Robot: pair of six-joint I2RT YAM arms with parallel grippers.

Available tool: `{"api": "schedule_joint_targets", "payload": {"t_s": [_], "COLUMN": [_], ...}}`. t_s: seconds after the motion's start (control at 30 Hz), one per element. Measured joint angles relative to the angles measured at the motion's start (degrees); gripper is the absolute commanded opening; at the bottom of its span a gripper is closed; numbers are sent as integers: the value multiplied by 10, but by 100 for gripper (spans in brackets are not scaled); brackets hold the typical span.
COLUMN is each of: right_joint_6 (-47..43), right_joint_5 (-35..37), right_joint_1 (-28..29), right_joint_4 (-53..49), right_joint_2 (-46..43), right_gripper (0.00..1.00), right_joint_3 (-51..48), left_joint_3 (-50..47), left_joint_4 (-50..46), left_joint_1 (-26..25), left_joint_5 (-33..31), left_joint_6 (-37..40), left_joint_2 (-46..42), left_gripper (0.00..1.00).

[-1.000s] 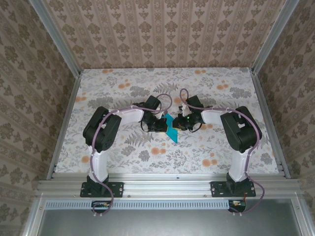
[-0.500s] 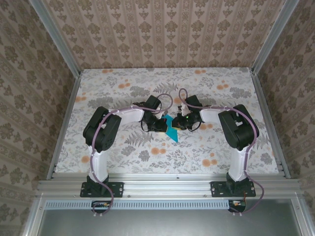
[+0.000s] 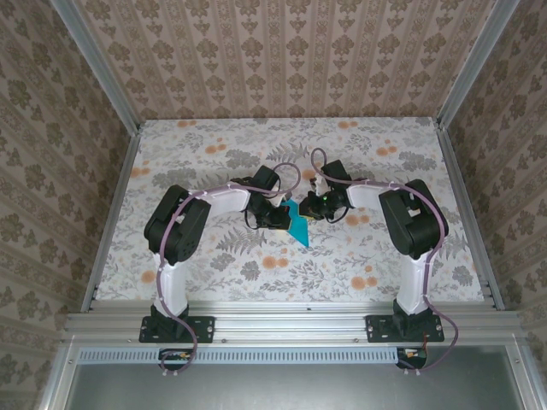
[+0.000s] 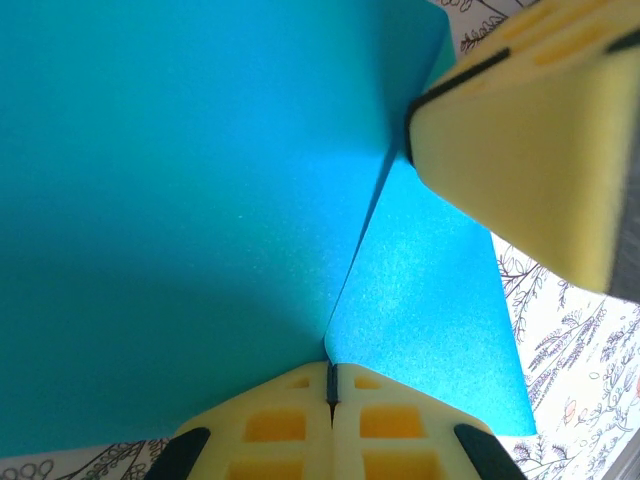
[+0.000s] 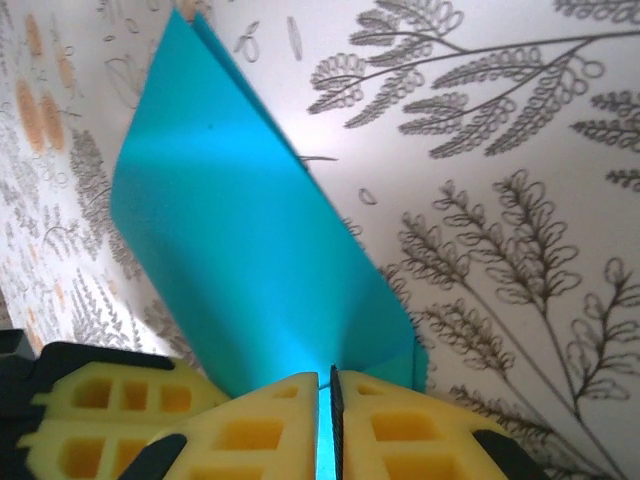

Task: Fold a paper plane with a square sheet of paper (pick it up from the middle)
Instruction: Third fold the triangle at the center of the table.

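Note:
The square sheet of paper (image 3: 298, 226) is teal and lies on the table's middle, held between both grippers. In the left wrist view the sheet of paper (image 4: 180, 200) bends into a V along a centre crease. My left gripper (image 4: 332, 385) is shut on the crease's lower end. A yellow finger (image 4: 530, 150) of the right gripper presses the crease's far end. In the right wrist view my right gripper (image 5: 325, 410) is part open at the paper's (image 5: 240, 230) edge, and the sheet fans away across the table. From above, the left gripper (image 3: 282, 218) and right gripper (image 3: 313, 209) face each other. A paper plane is out of view.
The floral-patterned table (image 3: 256, 145) spreads all round the grippers. Patterned walls and aluminium rails (image 3: 111, 205) close it in on three sides. The arms' bases (image 3: 175, 325) stand at the near edge.
My right gripper has shifted a little towards the back. The left arm has stayed still.

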Motion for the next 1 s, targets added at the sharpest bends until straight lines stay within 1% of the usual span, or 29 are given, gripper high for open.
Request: {"api": "schedule_joint_targets", "payload": {"t_s": [0.33, 0.67, 0.83, 1.0], "right_joint_6": [-13, -21, -21, -17], "right_joint_5": [5, 17, 21, 21], "right_joint_1": [-1, 2, 3, 18], "right_joint_4": [-20, -28, -27, -25], "right_joint_2": [11, 4, -31, -56], "right_gripper": [14, 14, 14, 14], "right_joint_3": [18, 19, -23, -63], "left_joint_3": [0, -1, 0, 0], "left_joint_4": [0, 0, 0, 0], "left_joint_1": [0, 1, 1, 3], "left_joint_5": [0, 0, 1, 8], "left_joint_6": [2, 3, 3, 3], "left_joint_2": [0, 0, 1, 3], "left_gripper": [2, 2, 2, 2]}}
